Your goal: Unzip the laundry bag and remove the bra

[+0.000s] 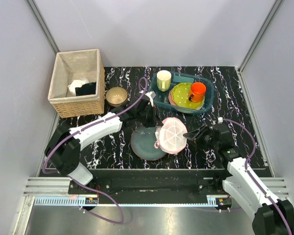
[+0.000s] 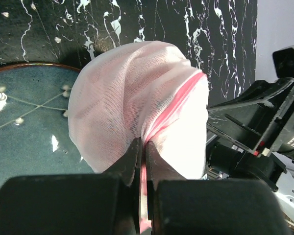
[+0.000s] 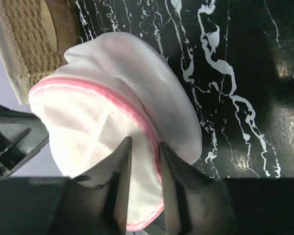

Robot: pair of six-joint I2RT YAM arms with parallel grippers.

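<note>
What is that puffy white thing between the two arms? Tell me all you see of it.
The laundry bag is a round pouch of see-through white mesh with pink zip trim; no opening shows. It is held roughly face-up at the rim of the blue-grey plate. The left gripper pinches the trim; the right gripper has its fingers either side of it opposite, grip unclear.
</note>
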